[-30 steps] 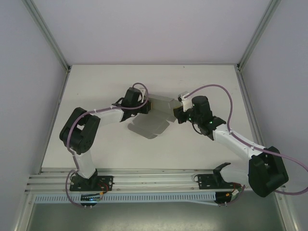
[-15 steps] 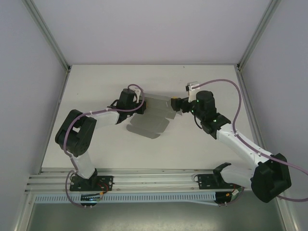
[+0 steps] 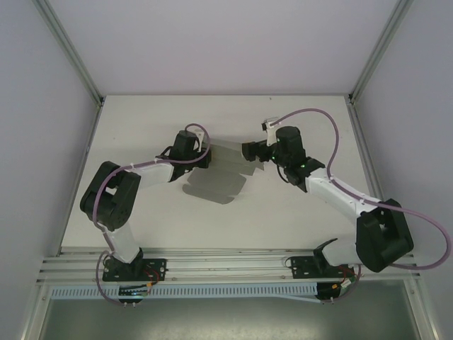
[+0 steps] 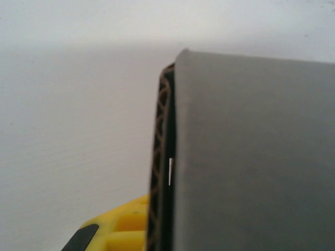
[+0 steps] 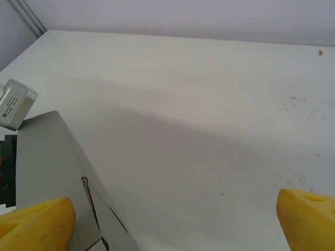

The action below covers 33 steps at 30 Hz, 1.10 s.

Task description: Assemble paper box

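The paper box (image 3: 216, 184) is a grey die-cut cardboard sheet, part folded, lying mid-table between the two arms. My left gripper (image 3: 205, 157) is shut on its left edge. In the left wrist view a grey panel (image 4: 251, 157) and its corrugated edge run up between the jaws (image 4: 165, 209), beside one yellow finger (image 4: 123, 230). My right gripper (image 3: 248, 151) is open just off the sheet's far right corner. Its yellow fingertips (image 5: 36, 222) stand wide apart with nothing between them (image 5: 172, 225), and the cardboard (image 5: 52, 167) lies at lower left.
The white table (image 3: 304, 120) has bare room at the back, right and front. Grey enclosure walls with metal posts (image 3: 71, 49) close in both sides. An aluminium rail (image 3: 226, 258) carrying the arm bases runs along the near edge.
My right gripper has opened, let go of the cardboard's right flap and drawn back toward the far side. The sheet has settled lower. The left gripper has kept its hold and shifted slightly left.
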Tool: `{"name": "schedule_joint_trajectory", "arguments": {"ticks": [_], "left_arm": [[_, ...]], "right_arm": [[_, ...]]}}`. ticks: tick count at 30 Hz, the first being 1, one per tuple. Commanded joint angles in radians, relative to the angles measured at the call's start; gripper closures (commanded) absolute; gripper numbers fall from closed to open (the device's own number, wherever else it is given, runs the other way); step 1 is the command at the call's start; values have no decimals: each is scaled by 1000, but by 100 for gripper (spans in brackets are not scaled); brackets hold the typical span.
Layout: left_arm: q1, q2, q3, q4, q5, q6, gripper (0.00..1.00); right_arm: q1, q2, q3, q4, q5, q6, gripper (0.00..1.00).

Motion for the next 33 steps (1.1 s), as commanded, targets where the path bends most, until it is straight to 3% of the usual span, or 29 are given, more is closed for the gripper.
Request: {"name": "schedule_joint_trajectory", "arguments": {"ticks": [1, 15, 23, 27, 33], "left_arm": [[-18, -19, 35, 62, 96, -17, 100], [-18, -42, 38, 99, 140, -67, 100], [-18, -21, 45, 93, 160, -79, 100], [-18, -19, 42, 92, 158, -83, 100], [-18, -21, 39, 75, 121, -80, 100]], "right_arm": [[39, 58, -12, 50, 33, -32, 1], [93, 145, -45, 196, 146, 30, 1], [111, 115, -159, 523, 254, 94, 1], [108, 60, -186, 523, 258, 76, 1], [105, -101, -224, 376, 290, 44, 1]]}}
